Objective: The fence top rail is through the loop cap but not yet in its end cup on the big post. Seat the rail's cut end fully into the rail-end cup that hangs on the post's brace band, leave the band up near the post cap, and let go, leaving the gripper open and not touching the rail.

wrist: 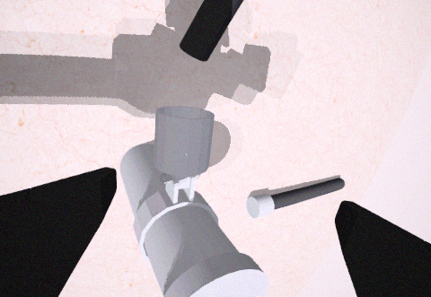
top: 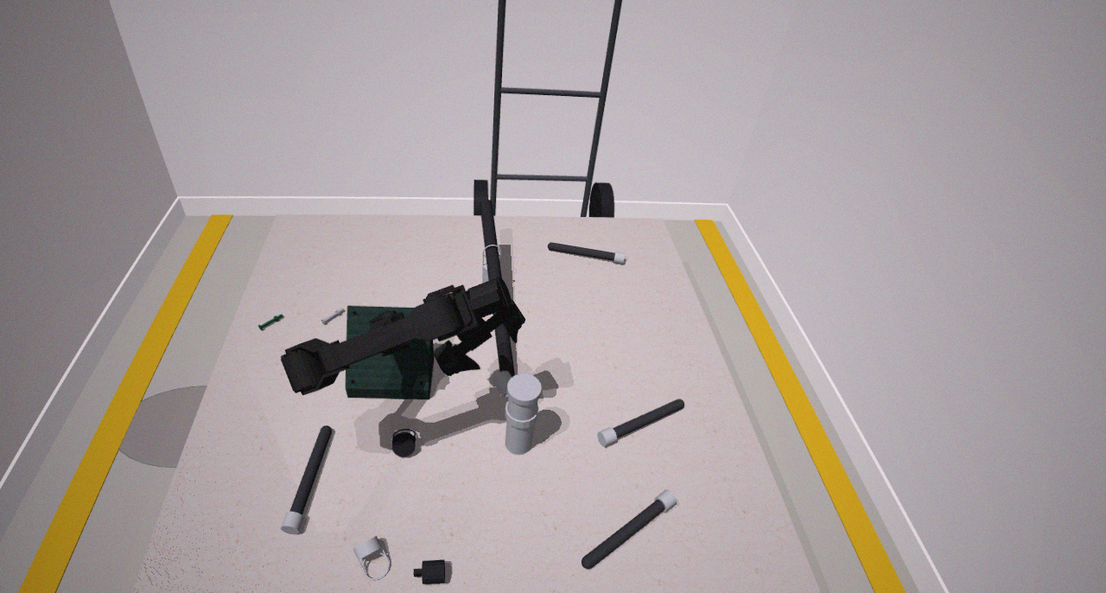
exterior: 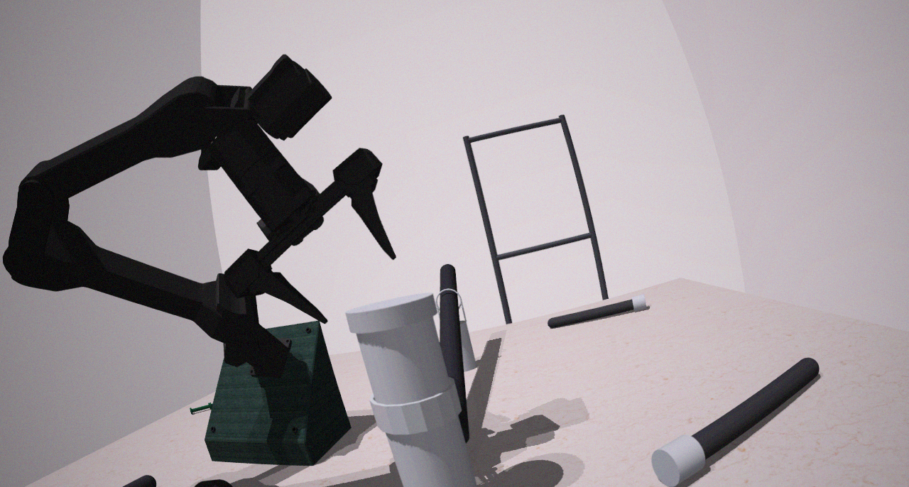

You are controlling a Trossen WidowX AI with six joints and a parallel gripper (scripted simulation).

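Rail (top: 488, 226) (exterior: 450, 331) (wrist: 206, 28): dark, slim, round, cut end blunt; runs from near desk's (top: 734, 341) (exterior: 731, 331) (wrist: 359, 131) far edge towards its middle. Grey cup (wrist: 184, 140) on post (top: 518, 435) (exterior: 406, 370) (wrist: 193, 243), mouth facing rail end, gap between. Gripper (top: 496, 349) (exterior: 359, 289) (wrist: 229, 198) open, holding nothing. Desk pale, faintly veined. Plain pale wall (top: 347, 86) (exterior: 444, 52); ladder-like frame (top: 541, 177) (exterior: 544, 245) beyond far edge; yellow floor stripe (top: 131, 365) outside left edge, another (top: 781, 380) outside right
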